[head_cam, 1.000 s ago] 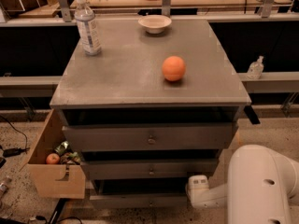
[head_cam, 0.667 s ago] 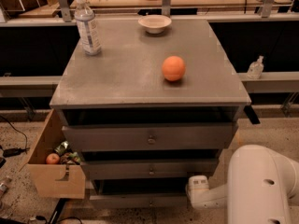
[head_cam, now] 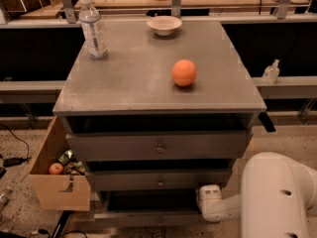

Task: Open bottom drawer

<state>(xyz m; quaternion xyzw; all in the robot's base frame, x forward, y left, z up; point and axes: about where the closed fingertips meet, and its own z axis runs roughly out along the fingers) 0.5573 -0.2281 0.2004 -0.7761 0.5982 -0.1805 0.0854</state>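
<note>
The drawer looks open: the bottom drawer (head_cam: pixel 148 217), lowest of three grey fronts under the surface (head_cam: pixel 129 83), sits further out than the middle drawer (head_cam: pixel 124 180) above it. A dark gap shows over its top edge, so I judge the pull done. The gripper (head_cam: pixel 207 202) is low beside the drawer's right end, at the tip of the white arm (head_cam: pixel 277 197); whether it is clamped on anything I cannot tell.

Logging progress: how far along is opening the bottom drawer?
Done: the bottom drawer is pulled open, though exactly how far out it is I cannot tell. In hand: the gripper sits low at that drawer's right end. Left: moving the gripper away.
</note>
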